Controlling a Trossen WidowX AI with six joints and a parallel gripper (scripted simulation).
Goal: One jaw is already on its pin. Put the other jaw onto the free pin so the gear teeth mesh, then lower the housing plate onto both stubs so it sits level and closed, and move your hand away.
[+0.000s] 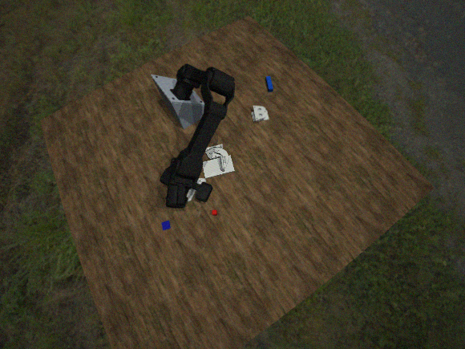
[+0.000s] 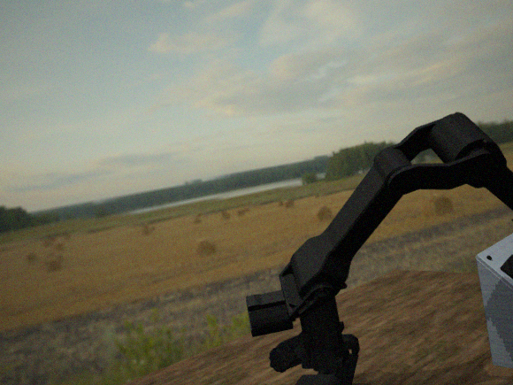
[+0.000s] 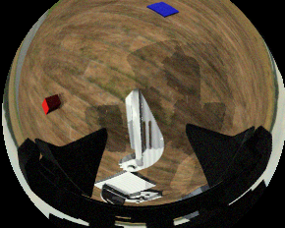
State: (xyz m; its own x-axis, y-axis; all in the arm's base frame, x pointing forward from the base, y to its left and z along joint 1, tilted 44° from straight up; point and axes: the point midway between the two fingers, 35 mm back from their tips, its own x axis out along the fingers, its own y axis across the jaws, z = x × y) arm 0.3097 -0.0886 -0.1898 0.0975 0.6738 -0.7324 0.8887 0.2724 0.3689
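A loose white jaw (image 1: 191, 195) (image 3: 134, 125) lies on the table beside the white base, partly hidden by the arm in the top view. My gripper (image 3: 146, 130) is open above it, with one finger on each side of the jaw in the wrist view and nothing held. The white base (image 1: 212, 170) (image 3: 129, 181) carries the other jaw (image 1: 223, 162); its pins cannot be made out clearly. The housing plate (image 1: 263, 117), white with two dark holes, lies apart from the base, towards the blue bar. The exterior view shows the arm but not the fingertips.
A small red cube (image 1: 214, 213) (image 3: 50, 103) and a flat blue square (image 1: 166, 225) (image 3: 163, 9) lie near the gripper. A blue bar (image 1: 269, 83) lies beyond the housing plate. The grey arm mount (image 1: 186, 114) (image 2: 497, 315) stands at the arm's base.
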